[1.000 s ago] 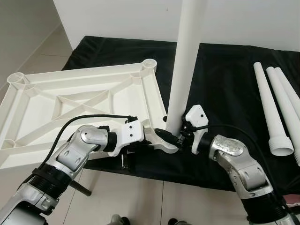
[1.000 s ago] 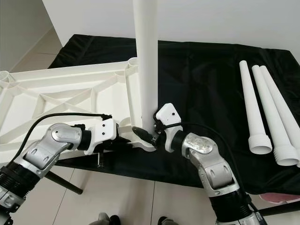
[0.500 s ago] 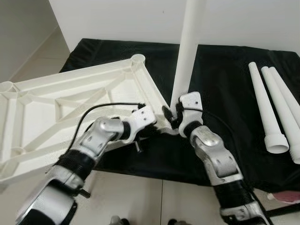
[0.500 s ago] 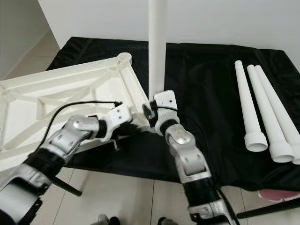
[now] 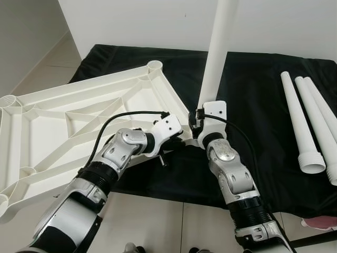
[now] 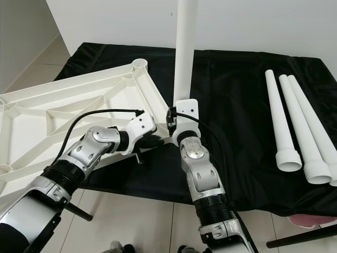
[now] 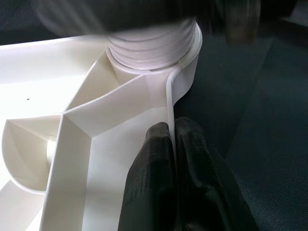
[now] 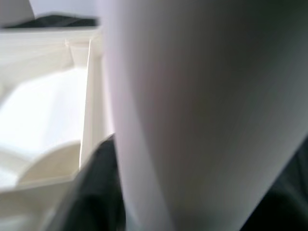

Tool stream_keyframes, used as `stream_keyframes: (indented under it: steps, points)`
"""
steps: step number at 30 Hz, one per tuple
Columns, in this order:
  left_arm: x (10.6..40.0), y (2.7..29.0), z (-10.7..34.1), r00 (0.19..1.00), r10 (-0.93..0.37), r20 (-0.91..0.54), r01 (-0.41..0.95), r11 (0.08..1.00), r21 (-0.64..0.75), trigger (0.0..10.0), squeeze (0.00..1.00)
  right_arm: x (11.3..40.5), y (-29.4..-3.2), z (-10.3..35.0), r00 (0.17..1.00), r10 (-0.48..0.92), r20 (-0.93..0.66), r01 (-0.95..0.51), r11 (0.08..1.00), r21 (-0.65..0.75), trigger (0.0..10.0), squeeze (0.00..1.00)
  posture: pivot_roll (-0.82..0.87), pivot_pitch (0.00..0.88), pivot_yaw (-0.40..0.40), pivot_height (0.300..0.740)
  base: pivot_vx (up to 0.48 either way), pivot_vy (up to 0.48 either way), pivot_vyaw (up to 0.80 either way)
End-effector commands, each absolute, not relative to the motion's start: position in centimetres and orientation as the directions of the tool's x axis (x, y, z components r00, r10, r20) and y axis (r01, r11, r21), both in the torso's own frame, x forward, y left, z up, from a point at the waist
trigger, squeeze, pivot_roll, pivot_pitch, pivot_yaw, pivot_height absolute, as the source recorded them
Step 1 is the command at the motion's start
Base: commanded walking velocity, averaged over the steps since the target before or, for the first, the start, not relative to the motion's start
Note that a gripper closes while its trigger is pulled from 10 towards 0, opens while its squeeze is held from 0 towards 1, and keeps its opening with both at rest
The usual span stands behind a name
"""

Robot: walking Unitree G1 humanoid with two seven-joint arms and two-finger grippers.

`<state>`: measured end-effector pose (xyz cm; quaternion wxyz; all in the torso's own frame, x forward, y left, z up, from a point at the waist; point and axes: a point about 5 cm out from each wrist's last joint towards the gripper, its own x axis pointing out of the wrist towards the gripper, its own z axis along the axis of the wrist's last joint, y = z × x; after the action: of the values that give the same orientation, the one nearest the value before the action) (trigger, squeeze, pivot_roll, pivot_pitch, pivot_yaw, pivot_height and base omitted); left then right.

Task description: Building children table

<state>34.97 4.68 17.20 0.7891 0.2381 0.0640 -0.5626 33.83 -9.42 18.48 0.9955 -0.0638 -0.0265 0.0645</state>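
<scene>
The white ribbed tabletop (image 5: 79,121) lies upside down, partly on the black-covered surface. A long white table leg (image 5: 216,58) stands upright in its near right corner socket (image 7: 154,48), leaning slightly. My left gripper (image 7: 171,132) is shut on the thin rim of the tabletop just beside that socket. My right gripper (image 5: 197,124) is shut on the bottom of the leg (image 8: 192,120); one black finger (image 8: 96,192) shows against the leg's side.
Three spare white legs (image 5: 303,124) lie side by side at the right of the black cloth (image 5: 253,89). The tabletop's left part overhangs the tiled floor (image 5: 42,58). A white wall stands behind.
My right forearm has swung from the leg's right side round to its near side, the wrist turning about the leg. The tabletop has turned a little and the left arm reaches further in.
</scene>
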Motion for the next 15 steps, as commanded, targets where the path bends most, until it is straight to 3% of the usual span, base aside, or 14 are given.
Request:
stream_keyframes:
  steps: [1,3,4,13,15]
  points:
    - [34.2,3.7,19.0,0.262,-0.922,-0.286,0.923,0.152,0.355,0.0,0.00,33.6,-9.6,16.5,0.986,0.160,-0.037,-0.164,0.978,-0.130,10.0,1.00,-0.01,0.128,0.055,0.740,0.000,0.000,0.00]
    - [34.1,3.9,18.9,0.257,-0.922,-0.290,0.923,0.146,0.355,0.0,0.00,33.4,-9.6,16.9,0.979,0.201,-0.016,-0.202,0.972,-0.125,10.0,1.00,-0.01,0.128,0.055,0.740,0.000,0.000,0.00]
    - [33.8,4.1,18.8,0.236,-0.924,-0.302,0.927,0.120,0.356,0.0,0.00,33.0,-9.6,17.9,0.958,0.287,0.023,-0.282,0.951,-0.126,10.0,0.00,-0.01,0.129,0.055,0.740,0.000,0.000,0.00]
    - [31.9,5.9,18.1,0.124,-0.918,-0.377,0.934,-0.021,0.357,0.0,0.00,31.1,-11.0,18.5,0.856,0.516,-0.042,-0.505,0.814,-0.288,10.0,0.00,-0.01,0.131,0.061,0.740,0.000,0.000,0.00]
    - [30.3,7.3,17.7,0.046,-0.901,-0.430,0.929,-0.120,0.350,0.0,0.00,29.9,-11.6,18.8,0.790,0.610,-0.065,-0.596,0.738,-0.317,10.0,0.00,-0.02,0.135,0.063,0.740,0.000,0.000,0.00]
